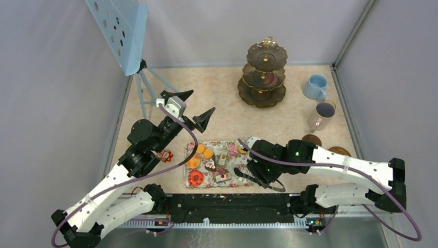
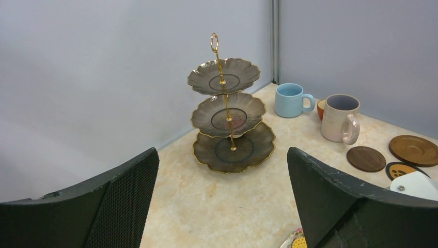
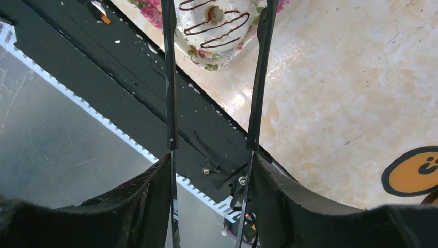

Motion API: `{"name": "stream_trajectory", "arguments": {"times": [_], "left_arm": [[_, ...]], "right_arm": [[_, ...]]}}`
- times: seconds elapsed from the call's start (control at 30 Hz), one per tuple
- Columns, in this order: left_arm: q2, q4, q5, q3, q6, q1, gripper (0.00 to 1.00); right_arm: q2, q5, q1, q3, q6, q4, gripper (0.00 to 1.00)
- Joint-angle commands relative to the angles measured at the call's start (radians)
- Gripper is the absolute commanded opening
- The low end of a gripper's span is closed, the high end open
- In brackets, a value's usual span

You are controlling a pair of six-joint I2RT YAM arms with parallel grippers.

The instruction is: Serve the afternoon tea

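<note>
Altogether three cups (image 2: 292,99), one stand (image 2: 231,151).

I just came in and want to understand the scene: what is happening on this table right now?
The right gripper holds the black tongs, whose arms reach either side of a white drizzled donut at the corner of the floral tray. The left gripper hangs open above the table, holding nothing. The three-tier stand holds a treat; the other treats lie on the tray.
</note>
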Motion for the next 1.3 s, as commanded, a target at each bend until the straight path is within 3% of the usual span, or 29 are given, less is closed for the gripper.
{"name": "stream_trajectory", "arguments": {"times": [0.0, 1.27], "left_arm": [[-0.001, 0.028, -0.01, 0.01, 0.008, -0.002, 0.99], [-0.005, 0.027, 0.005, 0.01, 0.005, -0.003, 0.99]], "right_arm": [[0.021, 0.034, 0.027, 0.039, 0.01, 0.007, 0.53], [0.17, 0.051, 0.118, 0.053, 0.002, 0.015, 0.53]]}}
